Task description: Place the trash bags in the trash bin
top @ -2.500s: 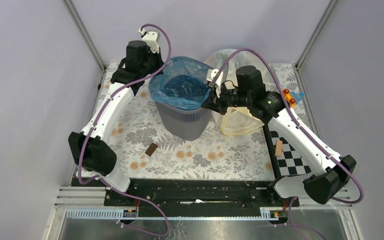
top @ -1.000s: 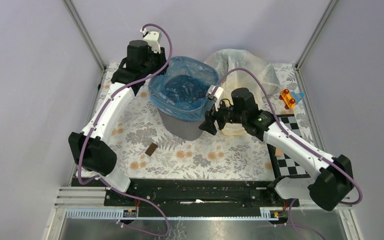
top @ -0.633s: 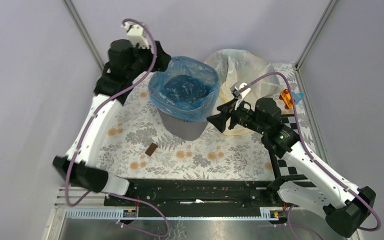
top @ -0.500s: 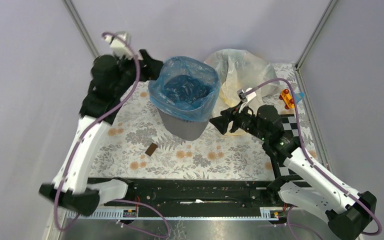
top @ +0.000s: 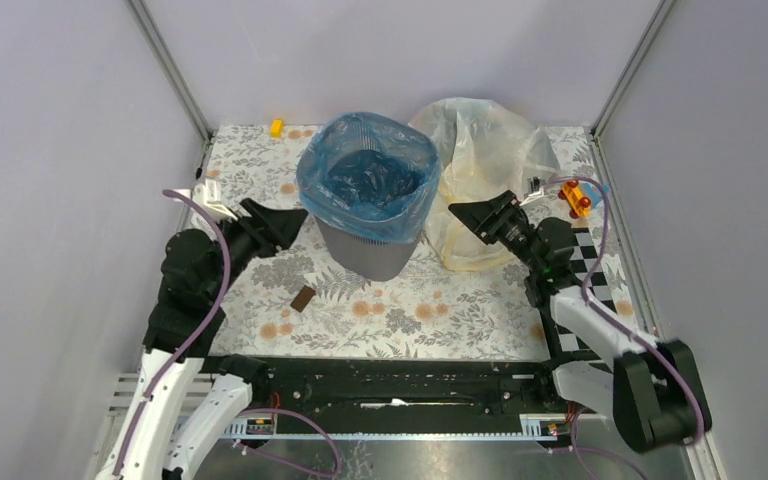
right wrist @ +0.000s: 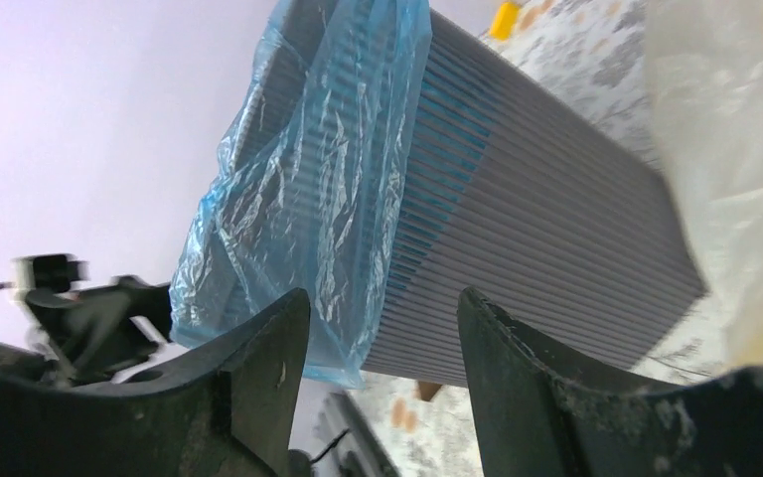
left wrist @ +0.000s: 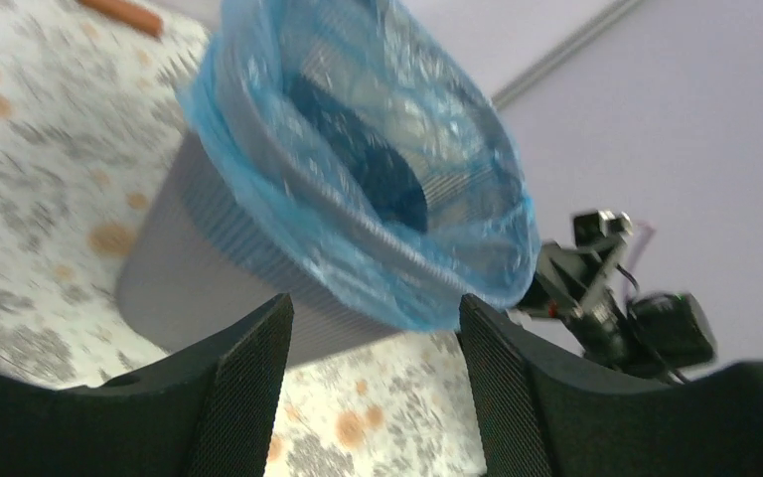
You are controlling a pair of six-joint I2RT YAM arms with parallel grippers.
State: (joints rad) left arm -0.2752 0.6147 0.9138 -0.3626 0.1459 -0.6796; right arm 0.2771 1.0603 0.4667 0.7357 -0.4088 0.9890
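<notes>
**Q:** Where does the trash bin stand?

**A:** The dark grey mesh trash bin [top: 370, 248] stands upright on the floral-covered counter [top: 410, 310], towards the far side and about mid-width. 1 blue trash bag [top: 332, 190] lines it, with its edge folded out over the rim.

**Q:** What lies beside it?

**A:** 1 translucent yellowish trash bag [top: 490, 150] sits on the counter just right of the bin, puffed up and outside it.

**Q:** How do the 2 arms stand?

**A:** The left gripper [top: 295, 218] hovers just left of the bin and points at its wall. Its jaws are wide, and nothing lies between its fingers [left wrist: 248, 378]. The right gripper [top: 457, 212] sits right of the bin, against the near-left part of the yellowish bag. Its jaws are also wide, and nothing lies between its fingers [right wrist: 517, 378]. Whether it touches that bag cannot be told.

**Q:** What else is on the counter?

**A:** 1 brown block [top: 303, 298] lies near-left of the bin, and 1 yellow block [top: 276, 127] lies at the far edge. 1 orange-and-red toy [top: 575, 195] sits at the right edge, just beyond a black-and-white checkerboard [top: 592, 262].
</notes>
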